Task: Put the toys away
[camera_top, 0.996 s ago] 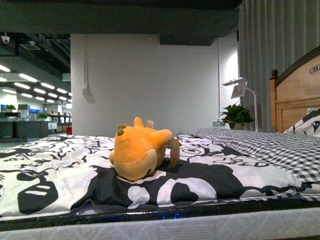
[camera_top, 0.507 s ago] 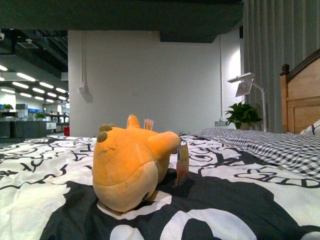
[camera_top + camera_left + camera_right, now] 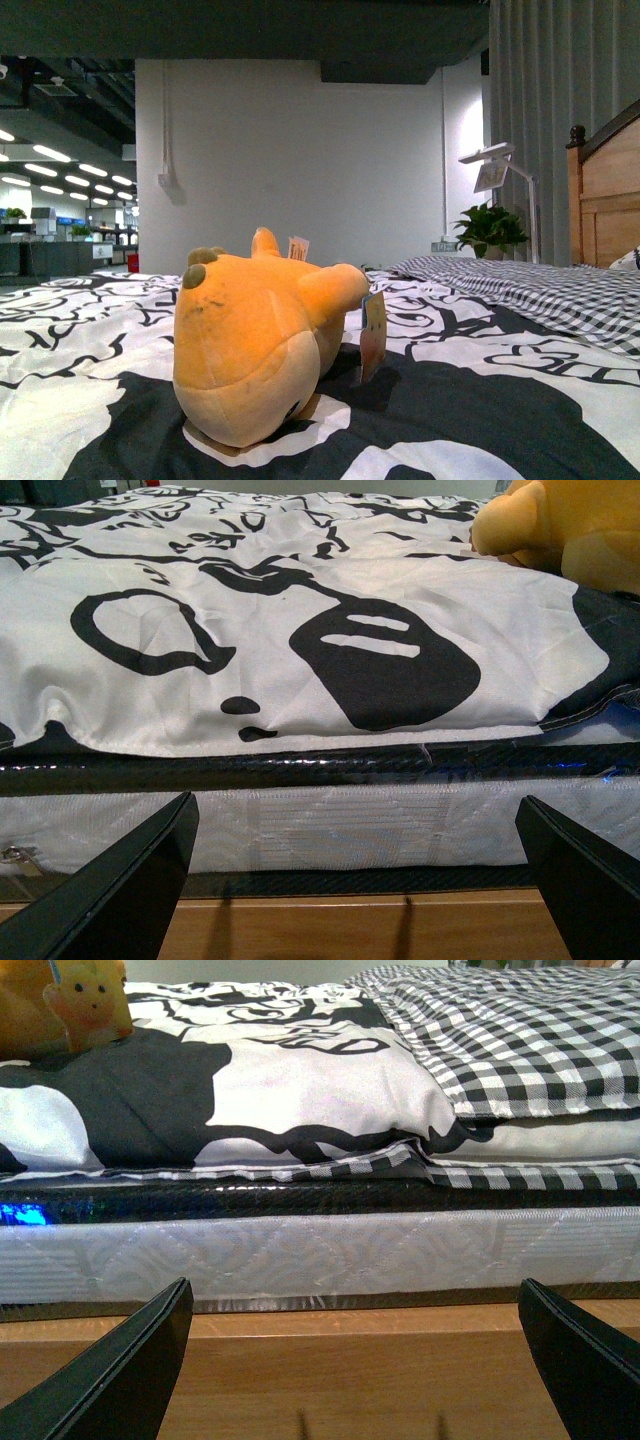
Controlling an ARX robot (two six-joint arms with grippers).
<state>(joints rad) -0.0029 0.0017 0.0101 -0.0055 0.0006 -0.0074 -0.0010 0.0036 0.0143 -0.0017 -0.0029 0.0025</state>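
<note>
The orange-yellow plush toy (image 3: 258,335) lies on the black-and-white bedspread, close in front of the front camera, olive bumps on its back and a paper tag (image 3: 372,335) hanging at its side. Part of the toy (image 3: 555,530) shows in the left wrist view, and its edge with the tag (image 3: 60,1005) shows in the right wrist view. My left gripper (image 3: 355,880) is open, low in front of the mattress side and short of the toy. My right gripper (image 3: 355,1365) is open too, facing the wooden bed frame below the mattress. Neither arm appears in the front view.
The bedspread (image 3: 480,400) covers the bed; a checked quilt (image 3: 560,290) lies to the right near the wooden headboard (image 3: 605,195). A lamp (image 3: 495,170) and potted plant (image 3: 488,230) stand behind. The mattress side (image 3: 330,825) and wooden frame (image 3: 330,1360) face the grippers.
The front camera has come closer to the bed; the toy now fills much more of the view and the mattress edge has dropped out of sight.
</note>
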